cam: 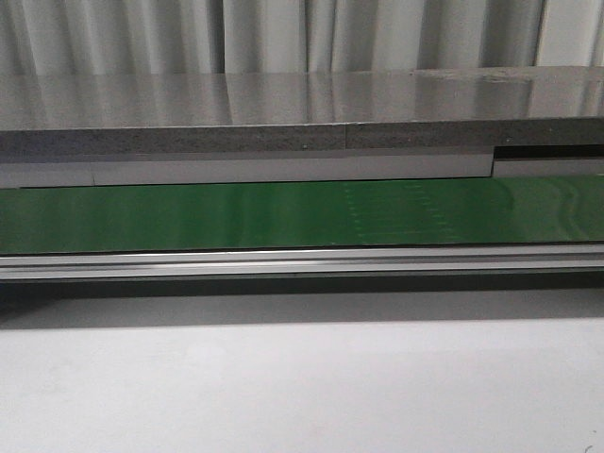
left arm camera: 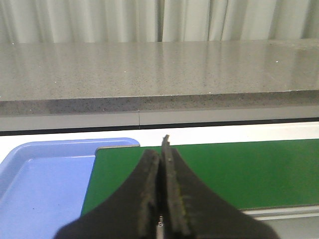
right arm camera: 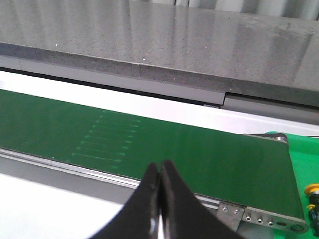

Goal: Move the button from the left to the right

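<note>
- Pressing both pincers together on nothing: my left gripper (left arm camera: 163, 149) and right gripper (right arm camera: 159, 172) each hang over the green belt (cam: 283, 215), fingers touching.
- Button (right arm camera: 313, 191) sits past the belt's right end, on bright green surface, near frame edge.
- Blue tray (left arm camera: 45, 179) lies beside belt's left end.
- Belt surface bare between rails.

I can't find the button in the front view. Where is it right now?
Only the right wrist view shows the button: its yellow cap sits at the picture's edge, on a bright green surface just past the end of the green belt.
</note>
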Controlling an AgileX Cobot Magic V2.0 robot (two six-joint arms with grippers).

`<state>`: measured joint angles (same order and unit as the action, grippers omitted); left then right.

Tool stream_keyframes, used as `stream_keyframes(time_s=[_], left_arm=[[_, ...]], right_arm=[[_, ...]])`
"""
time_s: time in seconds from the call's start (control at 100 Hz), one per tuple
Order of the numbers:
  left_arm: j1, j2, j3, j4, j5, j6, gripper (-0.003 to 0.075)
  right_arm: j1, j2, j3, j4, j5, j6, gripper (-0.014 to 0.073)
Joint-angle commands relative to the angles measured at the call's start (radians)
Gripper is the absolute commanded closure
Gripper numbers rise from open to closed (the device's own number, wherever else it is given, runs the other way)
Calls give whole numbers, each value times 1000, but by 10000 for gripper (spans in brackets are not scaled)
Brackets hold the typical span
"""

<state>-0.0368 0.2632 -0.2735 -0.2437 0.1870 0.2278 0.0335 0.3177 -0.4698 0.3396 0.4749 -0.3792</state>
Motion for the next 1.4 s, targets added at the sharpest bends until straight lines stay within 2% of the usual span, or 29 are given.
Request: stream_keyframes(time_s=[0.0, 0.74, 0.83, 0.98, 1.1, 1.39], left_arm=[[-9, 10, -27, -12, -78, 0, 740], [-9, 10, -27, -12, -78, 0, 740], [-9, 10, -27, -12, -78, 0, 740], [-9, 10, -27, -12, -78, 0, 740], [-9, 10, -27, -12, -78, 0, 740], [-9, 10, -27, -12, -78, 0, 740]], right_arm=[[3, 6, -23, 16, -71, -2, 662], [3, 6, -23, 11, -109, 6, 662], [3, 6, -23, -50, -140, 74, 662], [4, 4, 7, -255, -178, 312, 662], [8, -15, 71, -379, -221, 452, 662], [12, -169, 240, -411, -286, 486, 662]])
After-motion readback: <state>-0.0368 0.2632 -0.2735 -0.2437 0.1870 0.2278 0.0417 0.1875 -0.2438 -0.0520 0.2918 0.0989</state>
